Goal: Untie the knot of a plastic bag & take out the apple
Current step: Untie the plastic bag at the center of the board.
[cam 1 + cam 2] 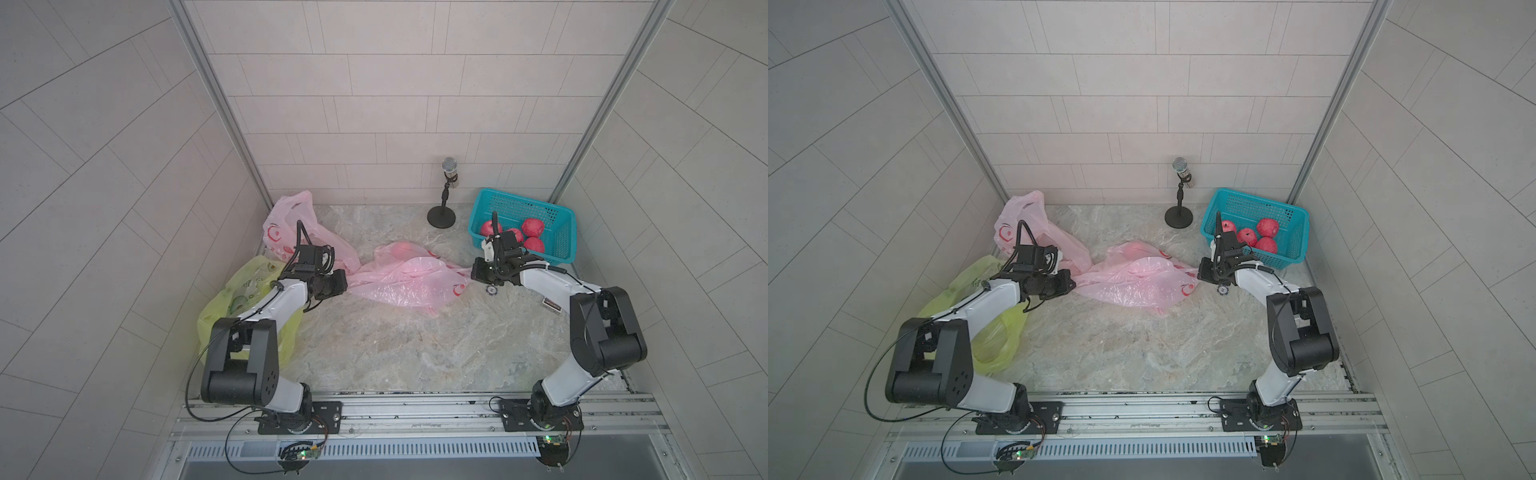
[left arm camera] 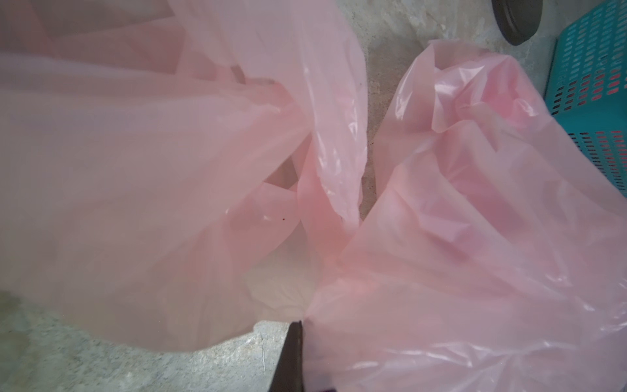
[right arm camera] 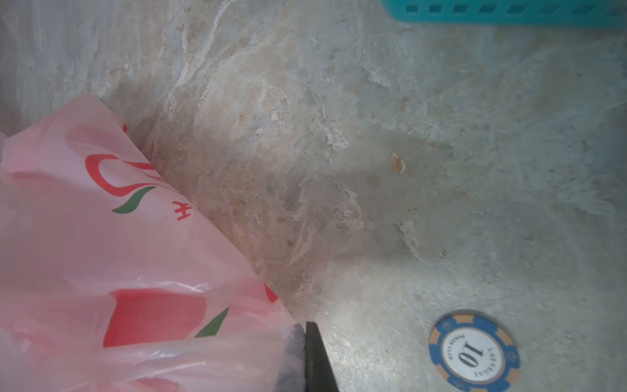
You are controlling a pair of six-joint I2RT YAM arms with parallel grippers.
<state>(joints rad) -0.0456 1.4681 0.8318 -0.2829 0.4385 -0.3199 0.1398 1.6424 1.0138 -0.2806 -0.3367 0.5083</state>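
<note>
Pink plastic bag (image 1: 409,282) lies crumpled mid-bench, nearer the far edge, pulled out sideways between the two arms. Left gripper (image 1: 345,283) is at the bag's left end; in the left wrist view one dark finger (image 2: 292,353) shows with film pressed against it, so the jaws are closed together on the plastic. Right gripper (image 1: 473,272) is at the bag's right end; in the right wrist view film drapes over the fingertips (image 3: 314,353), again pinched shut on the bag. Apple (image 1: 401,250): none can be made out inside the bag. Knot cannot be made out in any view. Teal basket (image 1: 519,199) sits in the far right corner of the bench (image 1: 395,353), holding four red fruit (image 1: 533,227). Microphone stand (image 1: 441,217) is at the far edge, just left of the basket. Second pink bag (image 1: 286,224) fills the far left corner; yellow-green bag (image 1: 245,291) lies along the left edge. Poker chip (image 3: 474,351) lies flat beside the right gripper.
</note>
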